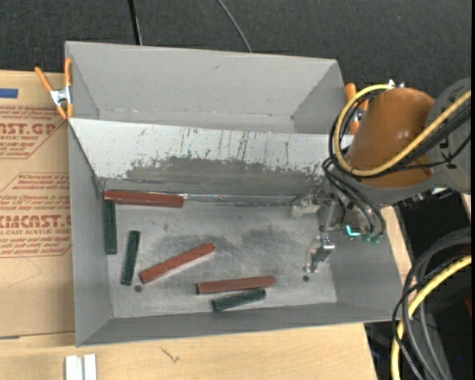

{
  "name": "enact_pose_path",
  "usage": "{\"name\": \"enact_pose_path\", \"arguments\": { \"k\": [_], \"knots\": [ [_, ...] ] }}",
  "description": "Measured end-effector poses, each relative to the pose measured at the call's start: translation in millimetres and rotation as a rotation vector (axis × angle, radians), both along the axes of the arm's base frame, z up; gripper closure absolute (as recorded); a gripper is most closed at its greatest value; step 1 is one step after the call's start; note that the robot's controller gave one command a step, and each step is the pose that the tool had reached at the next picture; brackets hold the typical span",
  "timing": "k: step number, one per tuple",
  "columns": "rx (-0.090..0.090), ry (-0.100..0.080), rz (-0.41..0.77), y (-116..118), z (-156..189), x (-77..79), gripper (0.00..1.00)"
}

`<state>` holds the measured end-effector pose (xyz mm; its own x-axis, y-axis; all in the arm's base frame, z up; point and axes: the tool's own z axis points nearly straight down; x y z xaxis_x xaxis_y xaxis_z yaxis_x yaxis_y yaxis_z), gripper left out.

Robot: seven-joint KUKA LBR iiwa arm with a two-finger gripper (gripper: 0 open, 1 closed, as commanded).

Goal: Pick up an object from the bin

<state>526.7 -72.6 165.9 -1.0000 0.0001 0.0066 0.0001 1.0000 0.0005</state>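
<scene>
The claw (320, 258) hangs low over bare bin (198, 85) floor, whether wide or narrow cannot be told; 3 red-brown bars (236, 284) and 3 dark green bars (238, 299) lie left of the claw, so closing here risks grabbing nothing

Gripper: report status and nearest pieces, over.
Gripper over bare floor, right end of bin. Nearest: red-brown bar and dark green bar, side by side toward view's left, by front wall. Nothing lies between.
</scene>
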Motion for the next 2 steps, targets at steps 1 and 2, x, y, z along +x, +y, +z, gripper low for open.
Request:
{"name": "enact_pose_path", "arguments": {
  "k": [1, 2],
  "knots": [
    [-0.001, -0.007, 0.001, 0.1, 3.5, 1.9, 0.0],
    [-0.003, -0.016, 0.032, 32.8, -35.7, -15.7, 0.0]
  ]
}}
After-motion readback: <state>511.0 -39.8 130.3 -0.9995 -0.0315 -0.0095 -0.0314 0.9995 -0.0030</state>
